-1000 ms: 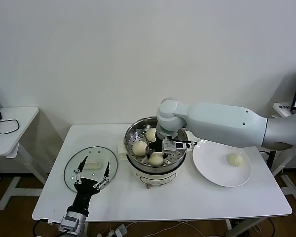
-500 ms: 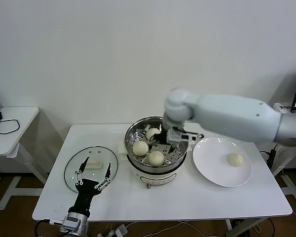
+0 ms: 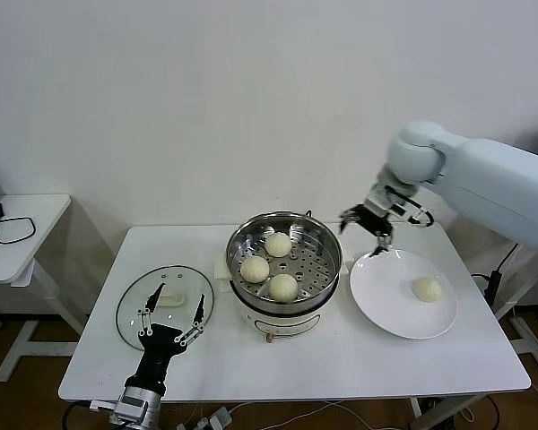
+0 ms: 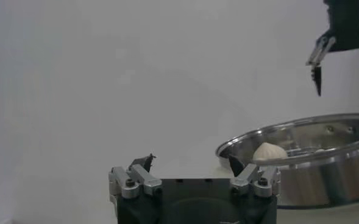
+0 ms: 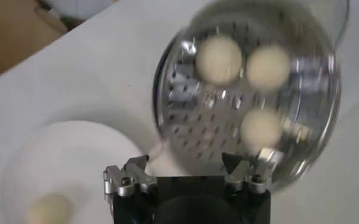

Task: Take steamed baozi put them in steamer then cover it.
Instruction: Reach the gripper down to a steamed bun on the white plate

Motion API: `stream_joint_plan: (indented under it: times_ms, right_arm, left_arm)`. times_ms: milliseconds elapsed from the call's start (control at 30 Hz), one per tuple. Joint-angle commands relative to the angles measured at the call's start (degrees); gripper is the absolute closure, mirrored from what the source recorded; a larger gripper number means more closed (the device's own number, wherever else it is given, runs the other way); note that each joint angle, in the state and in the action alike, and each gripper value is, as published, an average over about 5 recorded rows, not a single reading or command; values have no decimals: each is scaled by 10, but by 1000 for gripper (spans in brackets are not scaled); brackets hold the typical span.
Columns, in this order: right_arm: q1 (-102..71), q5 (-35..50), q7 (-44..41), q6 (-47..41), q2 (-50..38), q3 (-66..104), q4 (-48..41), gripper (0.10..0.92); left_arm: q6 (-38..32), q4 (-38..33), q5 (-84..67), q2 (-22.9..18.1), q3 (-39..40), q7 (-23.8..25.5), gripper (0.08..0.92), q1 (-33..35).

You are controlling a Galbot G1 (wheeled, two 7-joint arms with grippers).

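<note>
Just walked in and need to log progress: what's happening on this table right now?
Three steamed baozi sit in the steamer, and one more lies on the white plate. The right gripper hangs open and empty above the gap between steamer and plate. The left gripper rests open over the glass lid, which lies flat on the table beside the steamer. The steamer is not yet covered.

Left hand [image 4: 192, 165] spread empty; steamer [image 4: 325, 159] holds a baozi [image 4: 270, 151].
</note>
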Motion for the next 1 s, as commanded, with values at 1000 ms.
stream_joint_plan:
  times_ms: [1000]
  right_arm:
    - [-372, -297, 36, -73, 42, 442, -324, 203]
  left_arm:
    - [-4, 2, 18, -4, 24, -5, 177, 0]
